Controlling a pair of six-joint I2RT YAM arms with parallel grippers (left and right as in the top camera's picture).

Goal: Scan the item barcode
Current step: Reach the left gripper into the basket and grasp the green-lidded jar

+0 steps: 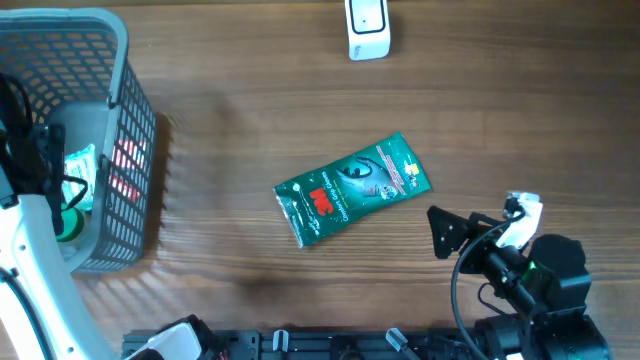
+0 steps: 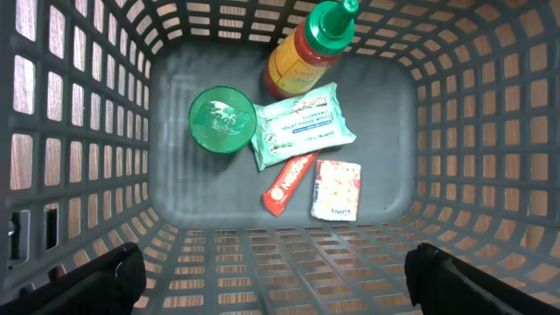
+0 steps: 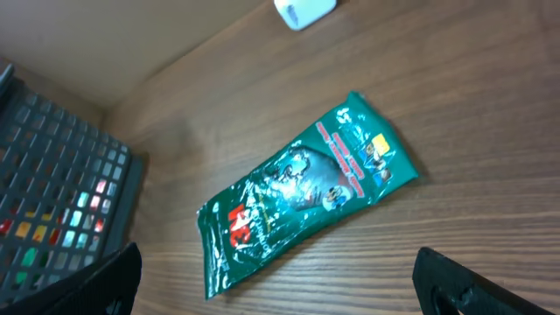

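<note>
Green packet is lying flat mid-table, nothing touching it. White scanner is sitting at 12 o'clock of it, well apart. Grey basket is standing at 9 o'clock. Right gripper is hovering at the packet's 4 o'clock, jaws wide apart, holding nothing. Left gripper is hanging over the basket, jaws spread too, empty. Inside the basket are lying a sauce bottle, green lid, wipes pack, red bar and small box.
</note>
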